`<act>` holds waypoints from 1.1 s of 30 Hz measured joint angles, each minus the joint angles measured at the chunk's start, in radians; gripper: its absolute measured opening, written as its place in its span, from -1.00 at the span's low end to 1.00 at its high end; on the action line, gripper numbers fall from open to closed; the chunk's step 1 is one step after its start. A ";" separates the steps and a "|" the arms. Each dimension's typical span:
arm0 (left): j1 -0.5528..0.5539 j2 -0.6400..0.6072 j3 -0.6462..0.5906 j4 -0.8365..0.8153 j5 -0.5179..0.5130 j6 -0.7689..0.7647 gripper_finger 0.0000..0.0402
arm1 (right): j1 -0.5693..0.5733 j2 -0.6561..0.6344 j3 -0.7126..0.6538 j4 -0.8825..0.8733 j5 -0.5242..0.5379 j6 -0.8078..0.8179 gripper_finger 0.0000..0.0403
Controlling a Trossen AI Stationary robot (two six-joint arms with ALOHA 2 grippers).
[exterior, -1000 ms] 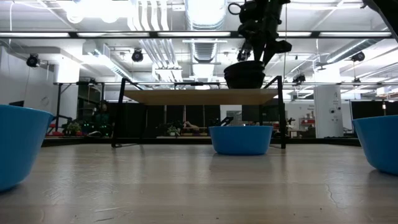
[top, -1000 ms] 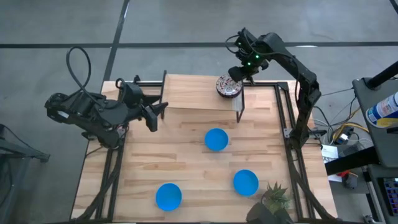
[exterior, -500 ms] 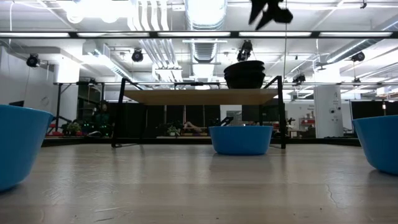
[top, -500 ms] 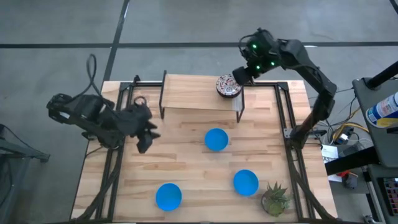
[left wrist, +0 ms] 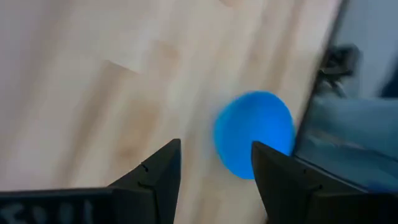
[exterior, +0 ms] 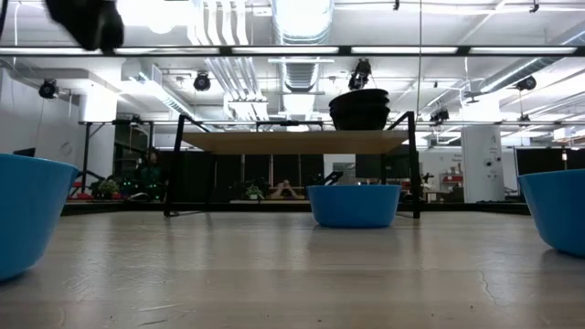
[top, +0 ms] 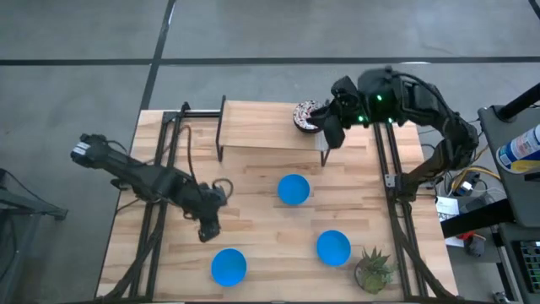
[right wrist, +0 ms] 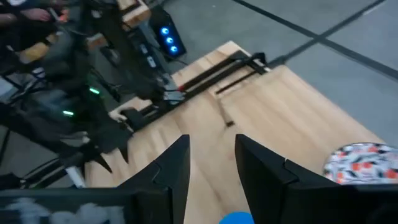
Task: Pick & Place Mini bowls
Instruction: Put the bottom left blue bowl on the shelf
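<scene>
Floral bowls sit stacked on the raised shelf; three blue bowls rest on the surface. The left claw, fingers apart, hangs above the front-left blue bowl. The right claw, fingers apart and empty, hovers beside the stack.

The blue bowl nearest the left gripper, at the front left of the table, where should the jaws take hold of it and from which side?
Judging from the pictures, grip the rim of the blue bowl, coming straight down from above. It sits upright with its mouth open upward and bare wood all round it, so one jaw could go inside the wall and one outside. The left gripper is open, just behind the bowl.
</scene>
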 joint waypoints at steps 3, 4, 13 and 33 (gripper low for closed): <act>-0.034 0.000 -0.102 0.145 0.078 -0.039 -0.08 | 0.056 -0.005 0.000 0.002 0.026 0.018 -0.40; -0.049 0.000 -0.132 0.181 0.080 -0.062 -0.08 | 0.070 -0.005 0.000 0.003 0.028 0.018 -0.40; -0.119 0.018 -0.282 0.411 0.049 -0.178 -0.08 | 0.153 0.012 0.000 0.017 0.087 0.040 -0.43; -0.174 0.273 -0.296 0.517 0.003 -0.227 -0.09 | 0.180 0.017 0.000 0.043 0.104 0.037 -0.46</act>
